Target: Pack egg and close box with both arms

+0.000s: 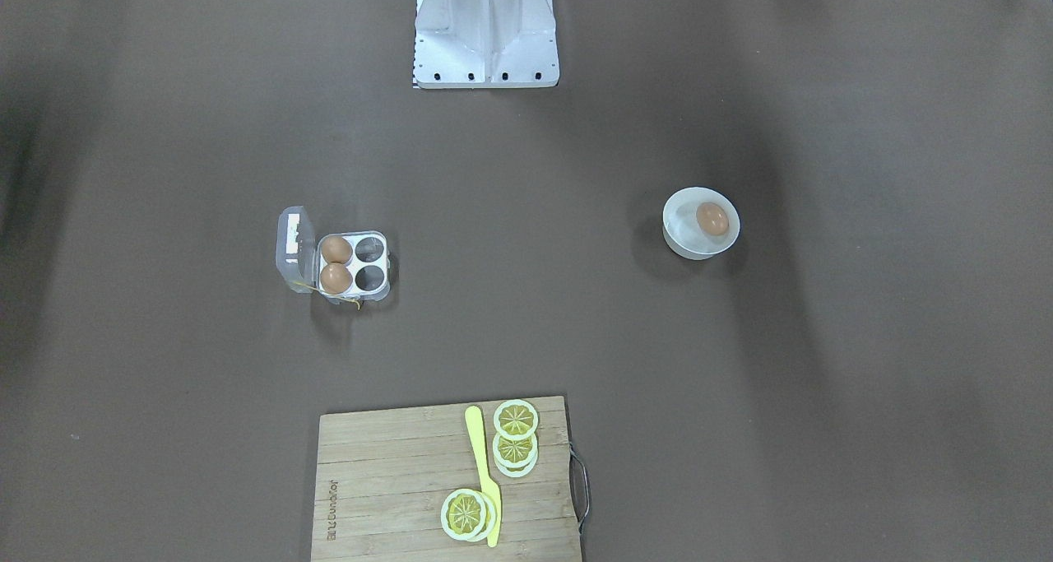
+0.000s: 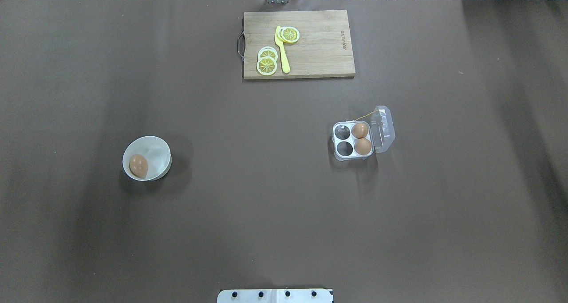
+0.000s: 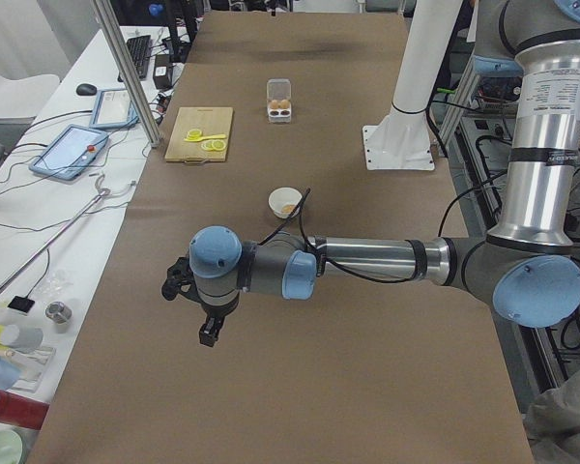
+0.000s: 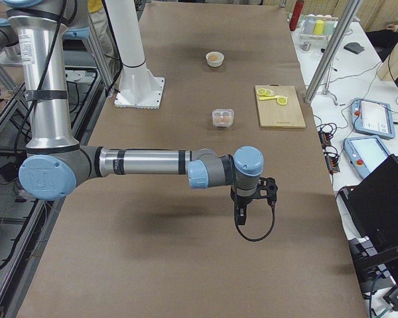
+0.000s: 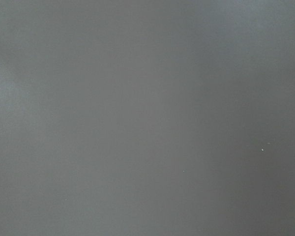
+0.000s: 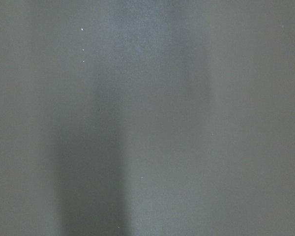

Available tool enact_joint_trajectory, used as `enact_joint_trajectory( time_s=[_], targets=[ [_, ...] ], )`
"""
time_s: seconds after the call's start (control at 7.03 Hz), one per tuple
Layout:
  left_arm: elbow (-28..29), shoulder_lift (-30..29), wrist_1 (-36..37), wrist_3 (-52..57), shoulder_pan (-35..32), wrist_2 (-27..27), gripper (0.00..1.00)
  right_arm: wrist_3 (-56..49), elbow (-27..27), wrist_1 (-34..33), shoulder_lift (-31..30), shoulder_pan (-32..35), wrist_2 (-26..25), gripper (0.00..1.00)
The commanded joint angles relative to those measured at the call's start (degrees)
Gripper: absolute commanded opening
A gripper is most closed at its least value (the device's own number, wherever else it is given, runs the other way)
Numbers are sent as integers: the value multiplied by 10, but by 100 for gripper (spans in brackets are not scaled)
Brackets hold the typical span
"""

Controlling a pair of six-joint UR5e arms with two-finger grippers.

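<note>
One brown egg [image 1: 712, 218] lies in a round white bowl [image 1: 679, 242], also seen in the overhead view [image 2: 138, 165]. The clear box [image 1: 372, 278] stands open with its lid [image 1: 294, 248] tipped back. It holds two eggs [image 1: 336, 264] in the cups beside the lid, and the other two cups are empty. My left gripper [image 3: 209, 333] shows only in the exterior left view, hanging over bare table near the table's end, far from the bowl. My right gripper [image 4: 241, 215] shows only in the exterior right view, well short of the box [image 4: 223, 117]. Both are open.
A wooden cutting board [image 1: 387, 480] with lemon slices [image 1: 516, 443] and a yellow knife [image 1: 484, 471] lies at the table's far edge from the robot. The white metal stand [image 1: 485, 44] is at the robot's side. Both wrist views show only brown tabletop.
</note>
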Motion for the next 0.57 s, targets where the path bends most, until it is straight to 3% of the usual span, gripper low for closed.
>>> enact_joint_trajectory(
  time_s=[0.0,0.43],
  targets=[
    [0,-1,1,-1,0,1,97,1,2,0,-2,0,0,100],
    [-12,-18,5,-59,2,-27,97,-4,1,0,-9,0,1,100]
  ],
)
